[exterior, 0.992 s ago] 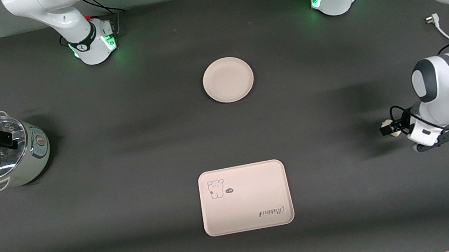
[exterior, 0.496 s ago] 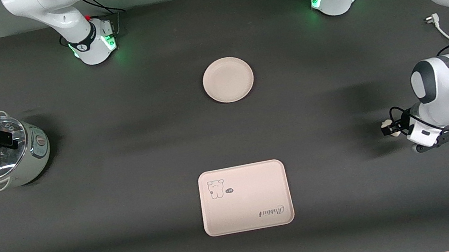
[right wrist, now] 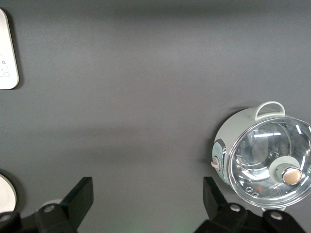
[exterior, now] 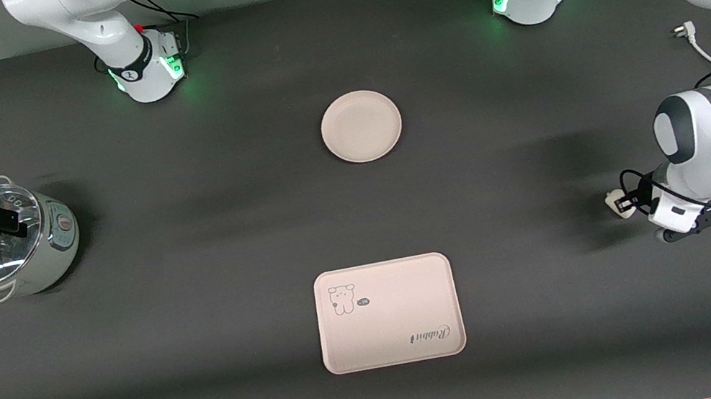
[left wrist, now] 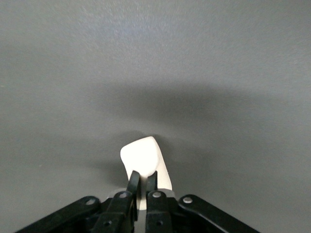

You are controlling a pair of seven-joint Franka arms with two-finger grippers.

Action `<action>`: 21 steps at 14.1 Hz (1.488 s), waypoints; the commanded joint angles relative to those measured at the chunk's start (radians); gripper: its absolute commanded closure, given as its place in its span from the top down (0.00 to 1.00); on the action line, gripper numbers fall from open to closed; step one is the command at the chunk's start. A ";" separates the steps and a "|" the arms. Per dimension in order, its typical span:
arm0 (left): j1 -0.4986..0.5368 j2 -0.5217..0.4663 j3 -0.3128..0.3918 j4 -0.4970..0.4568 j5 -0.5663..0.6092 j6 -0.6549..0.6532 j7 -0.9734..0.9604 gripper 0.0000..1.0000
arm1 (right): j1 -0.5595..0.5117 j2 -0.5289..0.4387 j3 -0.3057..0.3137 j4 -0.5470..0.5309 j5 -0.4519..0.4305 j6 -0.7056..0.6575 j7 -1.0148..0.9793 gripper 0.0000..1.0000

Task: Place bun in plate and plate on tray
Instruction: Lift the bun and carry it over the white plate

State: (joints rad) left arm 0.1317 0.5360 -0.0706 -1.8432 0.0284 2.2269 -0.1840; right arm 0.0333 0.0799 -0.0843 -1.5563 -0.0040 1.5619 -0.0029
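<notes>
My left gripper (left wrist: 142,182) is clamped on the bun (left wrist: 144,158), low at the table's left-arm edge, about midway between the robots' edge and the camera's edge. The fingers (left wrist: 133,180) pinch only the near end of the lump; most of it sticks out past the tips. It looks to be resting on the table (exterior: 190,258) or barely off it; I cannot tell which.

Risks as I judge them:
- Grip is shallow. A quick lift or swing could let the bun pivot or slip out.
- Soft bread, jaws almost together. It may be squashed and could stick to a pad on release.
- The plate (exterior: 361,125) sits mid-table toward the robots' edge, well apart from me. A long carry means more chance of a drop.
- Plate is small with a low rim. Released high, the bun may roll off.

Tray (exterior: 387,313) lies mid-table near the camera's edge, bare.

My right gripper (right wrist: 146,199) waits, jaws spread, over the pot (exterior: 12,242) at the right-arm edge.
</notes>
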 commanded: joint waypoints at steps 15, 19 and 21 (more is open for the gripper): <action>-0.079 -0.712 -0.271 0.051 -0.162 -0.715 -0.301 0.00 | 0.008 -0.023 -0.025 -0.005 -0.011 0.006 -0.022 1.00; -0.180 -0.642 -0.464 0.029 -0.173 -0.545 -0.590 0.00 | 0.007 -0.022 -0.025 -0.005 -0.011 0.006 -0.022 1.00; -0.268 -0.591 -0.476 -0.023 -0.166 -0.430 -0.669 0.00 | 0.010 -0.022 -0.025 -0.007 -0.011 0.004 -0.020 1.00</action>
State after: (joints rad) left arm -0.0655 -0.1148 -0.5536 -1.8271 -0.1391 1.7055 -0.7756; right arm 0.0345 0.0721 -0.1028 -1.5561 -0.0040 1.5709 -0.0041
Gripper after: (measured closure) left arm 0.934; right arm 0.000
